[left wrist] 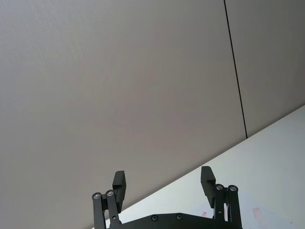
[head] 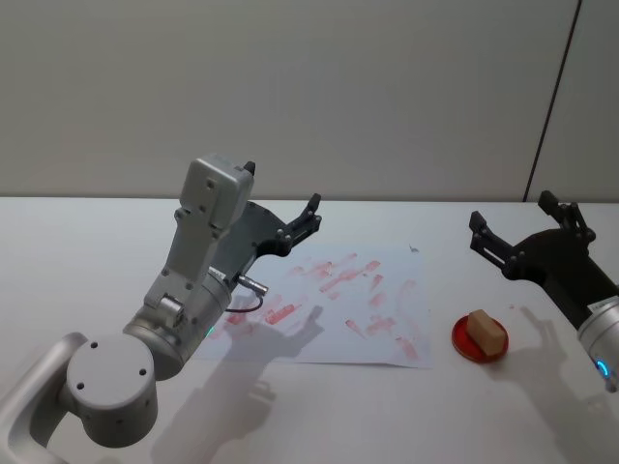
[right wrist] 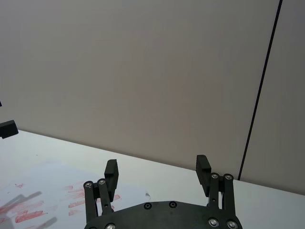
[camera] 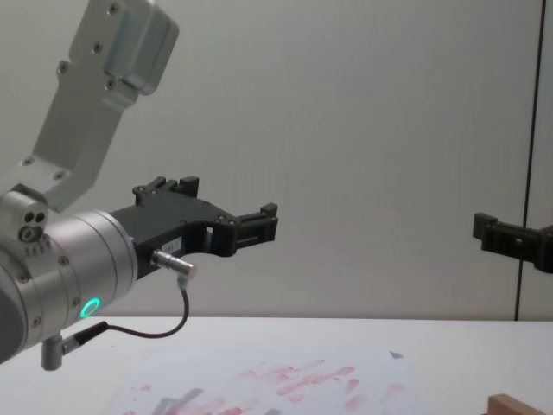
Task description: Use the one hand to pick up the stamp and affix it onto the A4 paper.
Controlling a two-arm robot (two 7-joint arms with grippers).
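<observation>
Surface (head: 77, 251): white, carries everything, meets a plain wall at the far edge.

Left arm (head: 208, 251): bulks large in head view and blocks the near-left part of the sheet.

A4 paper (head: 334, 314): lies flat mid-surface, covered with red-pink smudged prints. Near-left corner hidden behind the left arm. In chest view looks like a thin strip, with the near edge cut off.

Left pincer (left wrist: 162, 177): hangs raised over the left side of the paper, well clear of it. Fingers spread wide, nothing between them. In head view one finger sits mostly hidden behind the grey arm link.

Right pincer (right wrist: 157, 163): hangs raised at the right of the surface, beyond the dish and apart from it. Fingers spread wide, holds nothing. Cut off by the right edge in chest view, one black finger showing.

Red dish (head: 459, 340): round, sits on the surface just beside the paper's right edge; cannot tell if touching.

Stamp (head: 487, 332): tan wooden block, rests in the red dish, ungripped, near and below the right pincer. Underside hidden. Only a corner peeks in at the bottom edge of chest view.

Dark mark (head: 414, 249): at the paper's far right corner, too small to make out.
</observation>
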